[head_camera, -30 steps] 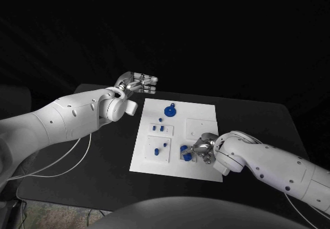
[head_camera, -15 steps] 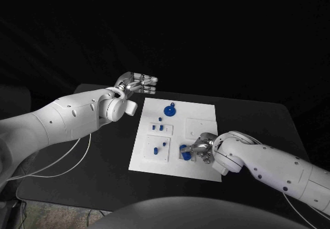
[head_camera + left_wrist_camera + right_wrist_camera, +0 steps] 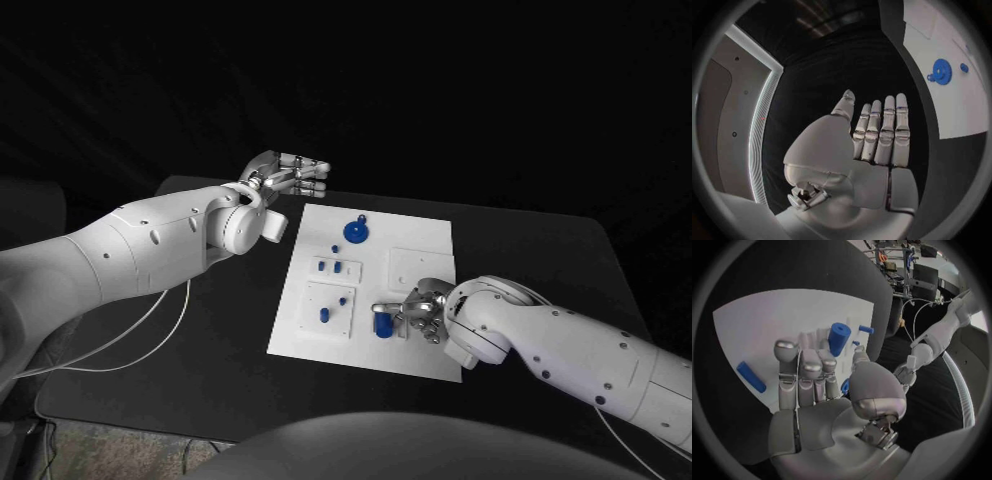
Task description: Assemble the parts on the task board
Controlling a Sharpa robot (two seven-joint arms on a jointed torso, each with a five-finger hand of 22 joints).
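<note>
Two hands: right hand [image 3: 420,310] grips a blue cylinder [image 3: 384,323] over the near right part of the task board [image 3: 427,222]; another blue peg [image 3: 751,376] lies flat nearby. Left hand [image 3: 289,174] is empty, fingers straight together, above the counter [image 3: 231,350] past the board's far left corner. Blue gear [image 3: 355,234] sits at the far end.

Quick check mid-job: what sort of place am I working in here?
Probably a robotics lab or test bench. A white task board with small blue parts lies on a black table against a dark backdrop, and equipment racks and cables stand in the background.
</note>
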